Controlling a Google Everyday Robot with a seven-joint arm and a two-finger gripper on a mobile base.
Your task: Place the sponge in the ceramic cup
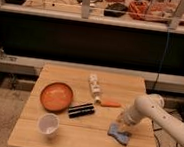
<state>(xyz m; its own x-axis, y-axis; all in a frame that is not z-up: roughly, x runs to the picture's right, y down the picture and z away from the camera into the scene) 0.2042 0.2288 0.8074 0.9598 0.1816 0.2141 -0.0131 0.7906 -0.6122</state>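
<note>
The blue-grey sponge (119, 136) lies on the wooden table (87, 138) near its front right. My gripper (122, 126) comes down from the white arm (154, 110) on the right, with its tip right over the sponge and touching or almost touching it. The tip hides the sponge's upper edge. The white ceramic cup (48, 124) stands upright and empty at the front left of the table, far to the left of the gripper.
An orange bowl (57, 96) sits behind the cup. A flat black bar (81, 110) lies mid-table. A white bottle (95, 86) and a small orange item (110, 104) lie behind it. A dark shelf unit and cables stand behind the table.
</note>
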